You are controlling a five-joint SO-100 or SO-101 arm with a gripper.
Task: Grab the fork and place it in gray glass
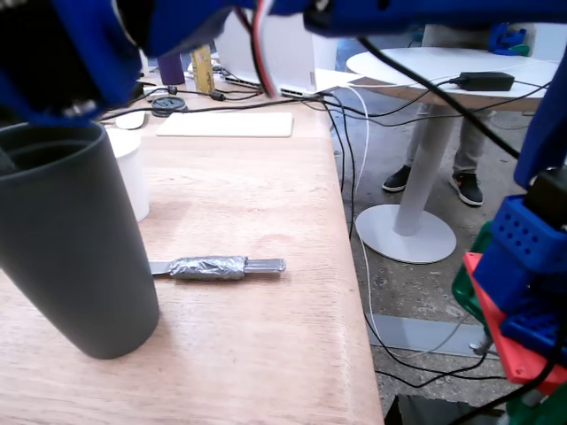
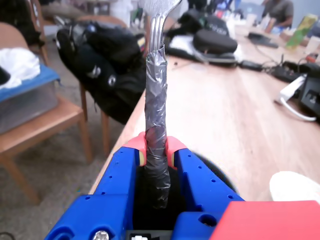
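Note:
In the wrist view my gripper [image 2: 156, 150] is shut on the fork [image 2: 156, 100], its blue jaws with red tips pinching the tape-wrapped handle. The fork stands upright, with its silver tines [image 2: 160, 17] at the top of that view. In the fixed view the gray glass [image 1: 71, 257] stands tall at the left front of the wooden table. The blurred blue arm [image 1: 62, 62] hangs just above its rim. The fork does not show in the fixed view. A dark curved edge [image 2: 220, 177] below the jaws may be the glass rim.
A straight tape-wrapped utensil [image 1: 217, 266] lies on the table right of the glass. A white cup [image 1: 133, 173] stands behind the glass, and a white cup rim [image 2: 295, 187] shows in the wrist view. Cables and a white board [image 1: 226, 124] lie at the back. The table edge [image 1: 350, 266] drops off at the right.

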